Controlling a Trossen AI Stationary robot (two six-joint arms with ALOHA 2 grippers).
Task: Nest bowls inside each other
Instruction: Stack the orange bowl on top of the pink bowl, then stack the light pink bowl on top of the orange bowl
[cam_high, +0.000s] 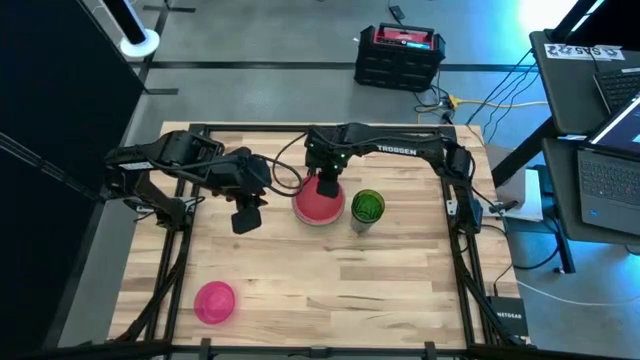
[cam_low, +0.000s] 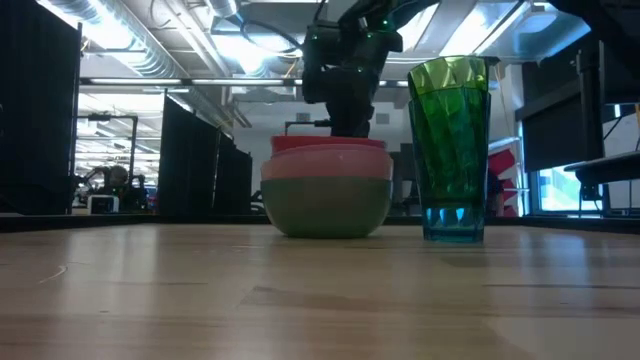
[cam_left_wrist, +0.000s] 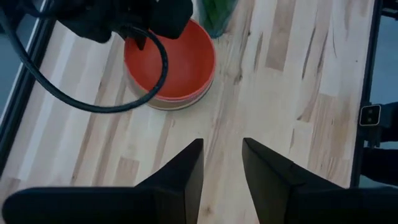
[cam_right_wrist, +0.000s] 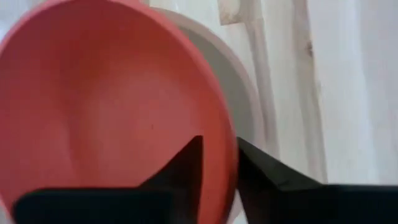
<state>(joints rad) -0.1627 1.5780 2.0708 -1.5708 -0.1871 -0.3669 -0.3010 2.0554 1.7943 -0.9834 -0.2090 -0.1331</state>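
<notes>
Three bowls nested already at table centre: red bowl (cam_high: 318, 203) on top, pale pink one (cam_low: 327, 165) under it, mint bowl (cam_low: 326, 205) outermost. One pink bowl (cam_high: 214, 301) sits alone, well apart, near the front-left edge of the table (cam_high: 400, 290).

R gripper (cam_right_wrist: 217, 163) is over the stack; fingers straddle the red bowl's rim, one inside, one outside, with a narrow gap. Rim looks just let go, not pinched; judgement only. L gripper (cam_left_wrist: 222, 163) hovers beside the stack, fingers parted, holding nothing.

Step in hand (est.): release of red bowl into stack. To do it well: lift R straight up so the inner finger doesn't drag the rim and tip the bowl. Check red sits level; in the low view it does. Then the pink bowl is the next candidate, closer to L arm.

Risk: green tumbler (cam_high: 367, 208) stands just beside the stack; a sideways exit could knock it.

Surface: light wood planks in a black frame. Room: grey floor, black/red case (cam_high: 400, 55) behind the table, laptops (cam_high: 605, 150) on a desk to the right, cables.
</notes>
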